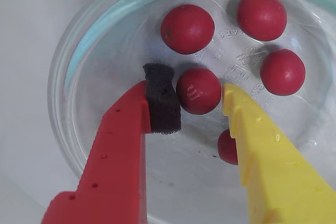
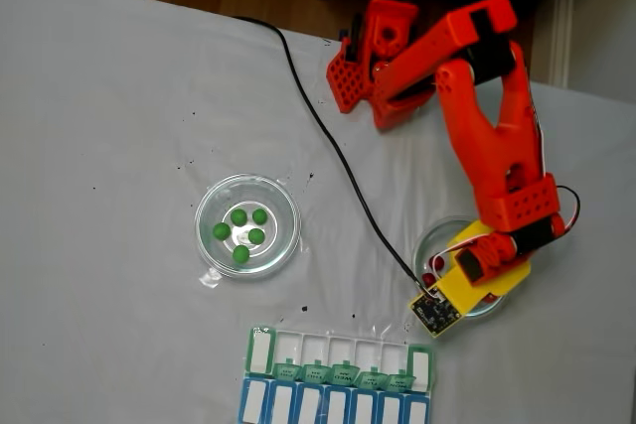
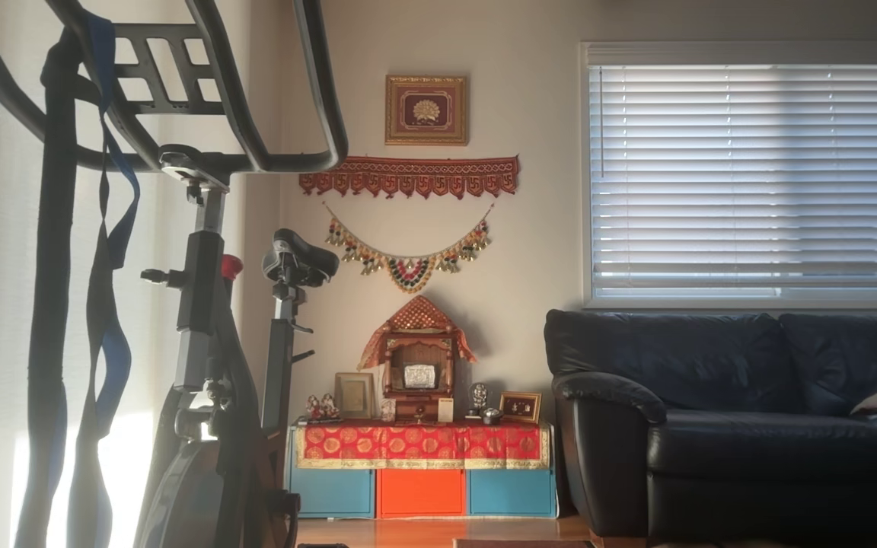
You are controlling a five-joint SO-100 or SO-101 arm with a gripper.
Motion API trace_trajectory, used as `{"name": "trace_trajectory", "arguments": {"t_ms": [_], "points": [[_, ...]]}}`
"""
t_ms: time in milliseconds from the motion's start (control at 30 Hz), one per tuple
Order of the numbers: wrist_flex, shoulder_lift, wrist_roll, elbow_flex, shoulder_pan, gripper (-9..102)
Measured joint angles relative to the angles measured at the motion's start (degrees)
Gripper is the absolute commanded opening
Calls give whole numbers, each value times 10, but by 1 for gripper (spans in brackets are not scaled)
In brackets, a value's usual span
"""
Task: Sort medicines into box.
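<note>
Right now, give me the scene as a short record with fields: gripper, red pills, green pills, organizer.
gripper: gripper open, lowered into the clear dish, its jaws on either side of one red ball
red balls: five in that dish in the wrist view, one partly hidden behind the yellow finger
green balls: five in the other clear dish, in the fixed view
green-lidded organizer: five middle lids open, the two end lids shut, open compartments look empty
blue-lidded row: beside it, at the picture's bottom edge
</note>
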Motion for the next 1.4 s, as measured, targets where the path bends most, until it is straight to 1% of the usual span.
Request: {"name": "trace_trajectory", "arguments": {"t_ms": [633,700,900,967,1200,1400], "points": [[-14,4,4,8,-1,10],[-14,4,4,8,-1,6],[-14,4,4,8,-1,4],[-14,4,4,8,-1,1],[-22,5,5,11,-1,1],[-27,47,13,50,-3,1]]}}
